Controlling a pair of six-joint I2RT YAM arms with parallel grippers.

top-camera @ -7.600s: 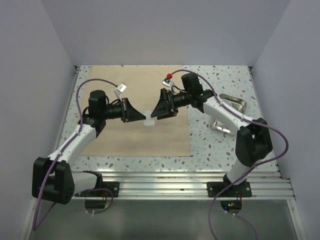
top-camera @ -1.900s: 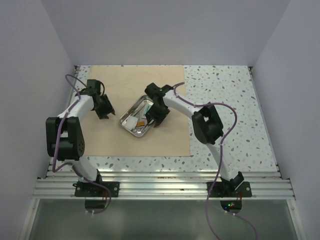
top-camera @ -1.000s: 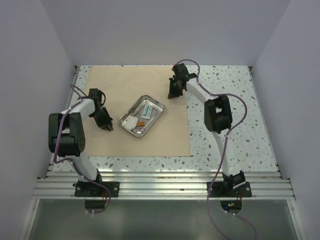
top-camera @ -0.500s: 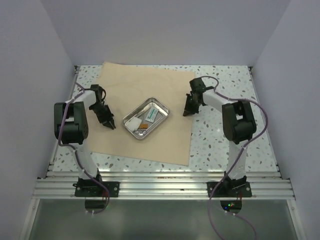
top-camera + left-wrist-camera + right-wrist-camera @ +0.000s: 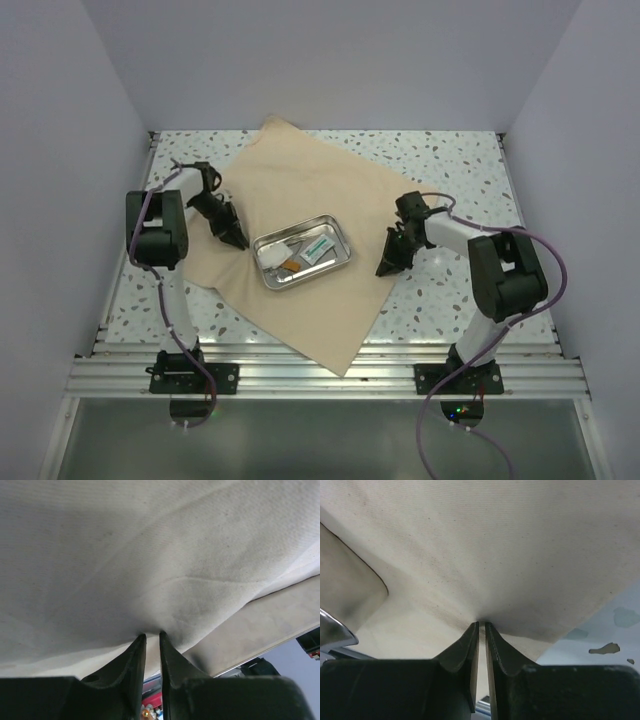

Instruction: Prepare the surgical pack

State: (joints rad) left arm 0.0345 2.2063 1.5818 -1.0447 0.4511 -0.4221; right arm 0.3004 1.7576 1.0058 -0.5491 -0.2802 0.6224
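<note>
The tan sheet [image 5: 300, 170] lies askew on the speckled table [image 5: 450, 170], one corner pointing to the back wall and another hanging toward the near rail. The steel tray [image 5: 345, 262] sits close to the sheet's middle. It is already loaded: white gauze [image 5: 270, 254] at its left end, a small orange item beside that, and a pale packet [image 5: 318, 246] toward the right. Whether scissors are among them is too small to tell. By this showing, loading looks done and wrapping has barely begun. No flap is folded over the tray, so every fold is left to make.

At left, the left gripper [image 5: 236, 241] points down and toward the tray, just beside its left end, its arm standing nearly upright from the base and doubling back at the elbow. The wrist view shows its jaws nearly together, nipping a small pucker of the sheet.

At right, the right gripper [image 5: 386, 270] bears down near the sheet's right edge, a short way from the tray. Its arm rises from the base and reaches in low across the table. Its jaws, too, are pressed together on a pinch of the sheet.
</note>
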